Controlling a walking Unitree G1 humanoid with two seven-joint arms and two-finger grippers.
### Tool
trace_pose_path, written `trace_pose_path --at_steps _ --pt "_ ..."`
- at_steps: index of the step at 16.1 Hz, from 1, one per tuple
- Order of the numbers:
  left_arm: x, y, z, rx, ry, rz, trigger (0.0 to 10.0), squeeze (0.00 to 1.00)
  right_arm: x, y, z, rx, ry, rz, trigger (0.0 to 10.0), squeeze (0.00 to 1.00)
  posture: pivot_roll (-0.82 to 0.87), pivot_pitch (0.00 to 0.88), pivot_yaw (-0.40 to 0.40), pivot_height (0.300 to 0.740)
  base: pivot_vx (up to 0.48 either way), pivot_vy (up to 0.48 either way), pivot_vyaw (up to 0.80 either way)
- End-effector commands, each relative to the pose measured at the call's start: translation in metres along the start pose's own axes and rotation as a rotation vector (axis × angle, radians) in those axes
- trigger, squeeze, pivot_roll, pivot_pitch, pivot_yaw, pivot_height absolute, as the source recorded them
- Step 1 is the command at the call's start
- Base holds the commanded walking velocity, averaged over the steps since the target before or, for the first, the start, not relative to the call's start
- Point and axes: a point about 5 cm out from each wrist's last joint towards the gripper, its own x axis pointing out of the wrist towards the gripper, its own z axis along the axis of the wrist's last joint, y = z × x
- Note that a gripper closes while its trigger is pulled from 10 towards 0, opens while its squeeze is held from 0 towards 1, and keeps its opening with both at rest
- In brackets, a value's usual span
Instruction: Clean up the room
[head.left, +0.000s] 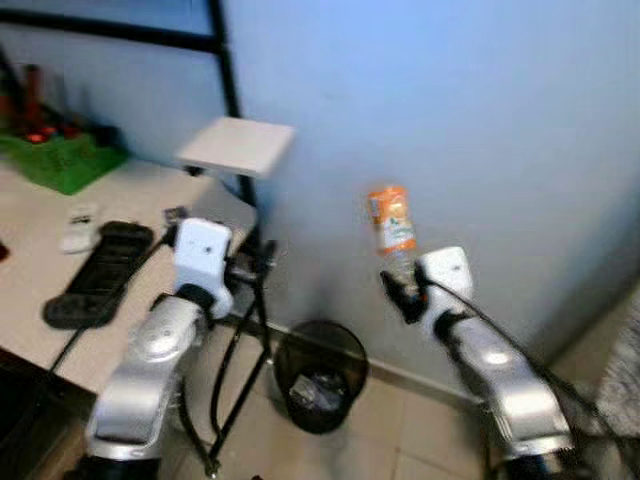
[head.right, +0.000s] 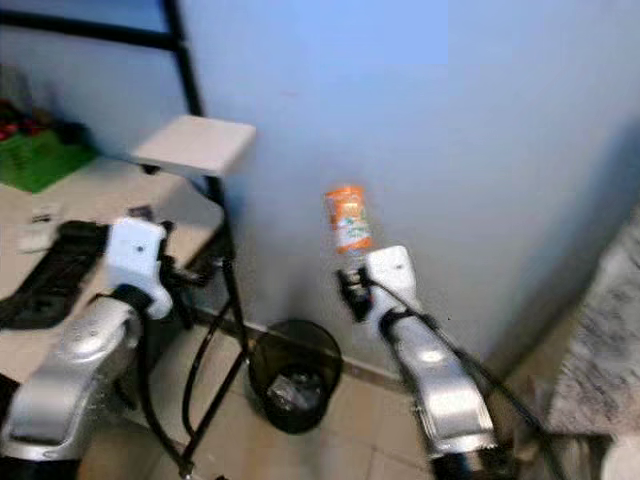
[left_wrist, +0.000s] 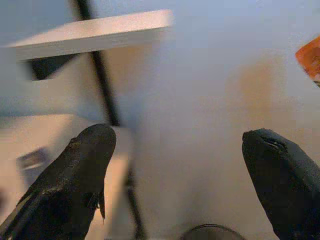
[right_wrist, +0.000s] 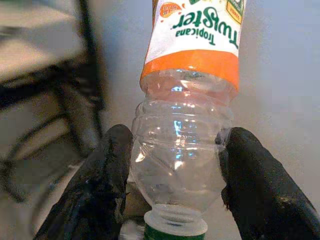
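Blue wall ahead; right claw clamps empty Tropicana bottle inverted, wastebasket below-left for dropping. Left claw wide open, empty.

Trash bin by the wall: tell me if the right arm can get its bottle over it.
Probably yes. The right gripper, shut on the bottle, hangs above and right of the trash bin, with open air between; the black stand sits left.

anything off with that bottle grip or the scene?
The bottle is upside down in the right gripper, cap toward the wrist, clamped at its clear neck end. It looks empty. The bin stands down to its left. Left gripper open.
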Motion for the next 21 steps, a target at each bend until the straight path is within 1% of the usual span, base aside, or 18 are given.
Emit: trace_pose_path --at_steps 1,4,6,9,10,11,12,13,14,15,16,17,18,20,21 --pt "0.001 -0.003 0.003 0.008 -0.005 -0.017 10.0 0.0 -0.001 -0.008 0.001 -0.009 0.007 -0.026 10.0 0.0 -0.01 0.0 0.027 0.74 0.304 0.0 0.0" --pt "0.0 -0.004 0.003 0.012 0.0 -0.031 10.0 0.0 -0.001 -0.009 0.001 -0.018 0.011 -0.026 10.0 0.0 -0.01 0.0 0.039 0.74 0.303 0.0 0.0" --pt "0.001 -0.004 0.003 0.02 0.004 -0.043 10.0 0.0 -0.002 -0.007 -0.002 -0.062 0.028 -0.005 10.0 0.0 -0.02 0.0 0.044 0.74 0.302 0.0 0.0" --pt "0.001 -0.005 0.003 0.023 0.006 -0.054 10.0 0.0 -0.004 -0.007 -0.005 -0.081 0.038 0.013 10.0 0.0 -0.02 0.0 0.043 0.74 0.304 0.0 0.0" --pt "0.001 -0.008 0.002 0.027 0.01 -0.068 10.0 0.0 -0.004 -0.006 -0.006 -0.11 0.044 0.035 10.0 0.0 -0.02 0.0 0.043 0.74 0.3 0.0 0.0" --pt "0.0 -0.009 0.002 0.03 0.012 -0.08 10.0 0.0 -0.004 -0.005 -0.007 -0.16 0.055 0.059 10.0 0.0 -0.01 0.0 0.041 0.74 0.3 0.0 0.0" --pt "0.0 -0.011 0.001 0.033 0.018 -0.098 10.0 0.0 -0.004 -0.005 -0.009 -0.179 0.068 0.068 10.0 0.0 -0.01 0.0 0.037 0.74 0.281 0.0 0.0" --pt "-0.004 -0.016 -0.001 0.045 0.033 -0.17 10.0 0.0 -0.003 -0.008 -0.015 -0.179 0.115 0.074 10.0 0.0 -0.01 0.0 0.031 0.74 0.0 0.0 0.0" --pt "-0.005 -0.018 -0.003 0.067 0.049 -0.202 10.0 0.0 -0.002 -0.008 -0.018 -0.206 0.136 0.09 10.0 0.0 -0.01 0.0 0.029 0.74 0.0 0.0 0.0" --pt "-0.008 -0.02 -0.007 0.101 0.07 -0.246 10.0 0.0 0.001 -0.009 -0.024 -0.257 0.185 0.125 10.0 0.0 -0.01 0.0 0.026 0.74 0.0 0.0 0.0" --pt "-0.01 -0.021 -0.008 0.12 0.078 -0.288 10.0 0.0 0.005 -0.011 -0.031 -0.32 0.247 0.143 10.0 0.0 -0.01 0.0 0.02 0.74 0.0 0.0 0.0" --pt "-0.011 -0.024 -0.007 0.14 0.082 -0.349 10.0 0.0 0.011 -0.012 -0.038 -0.362 0.302 0.16 10.0 0.0 0.0 0.0 0.012 0.74 0.0 0.0 0.0" --pt "-0.011 -0.025 -0.007 0.149 0.083 -0.37 10.0 0.0 0.013 -0.012 -0.04 -0.365 0.316 0.167 10.0 0.0 0.0 0.0 0.012 0.74 0.0 0.0 0.0" --pt "-0.013 -0.029 -0.006 0.181 0.097 -0.479 10.0 0.0 0.025 -0.006 -0.045 -0.376 0.347 0.184 10.0 0.0 0.0 0.0 0.006 0.74 0.0 0.0 0.0" --pt "-0.014 -0.029 -0.006 0.191 0.106 -0.501 10.0 0.0 0.028 -0.002 -0.047 -0.368 0.355 0.191 10.0 0.0 -0.01 0.0 0.008 0.74 0.0 0.0 0.0"
